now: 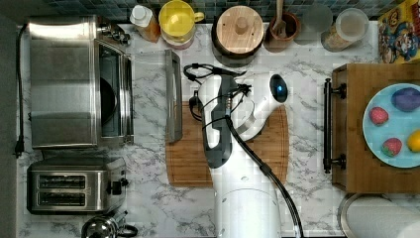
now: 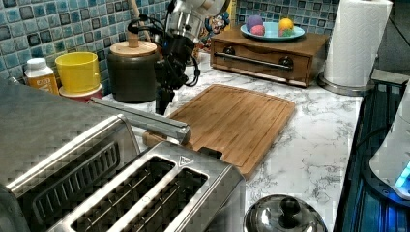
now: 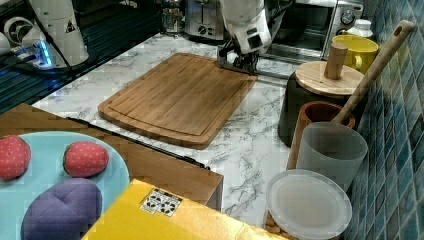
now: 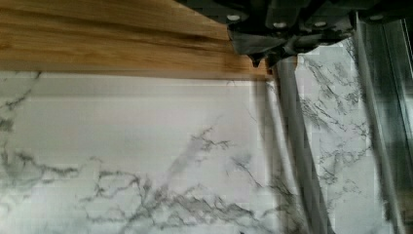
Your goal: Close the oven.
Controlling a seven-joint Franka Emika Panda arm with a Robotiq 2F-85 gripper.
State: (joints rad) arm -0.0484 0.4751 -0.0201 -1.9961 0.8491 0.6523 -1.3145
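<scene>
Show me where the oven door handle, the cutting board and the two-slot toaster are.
oven door handle (image 1: pixel 173 96), top view, middle of the steel bar.
cutting board (image 3: pixel 177 97), right view, centre of its wooden face.
two-slot toaster (image 1: pixel 74 191), top view, top panel between the slots.

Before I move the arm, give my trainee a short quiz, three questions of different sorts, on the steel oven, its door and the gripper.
1. True or false: the glass drop-down door of the large brushed-steel toaster oven is shut.
2. In the left view, the black gripper hangs nearest to: A the door's steel bar handle; B the white paper towel roll; C the yellow mug.
3. Fill in: the door handle lies beside the edge of the bamboo ____ board.

Key: 1 false, it lies open; 2 A; 3 cutting.
</scene>
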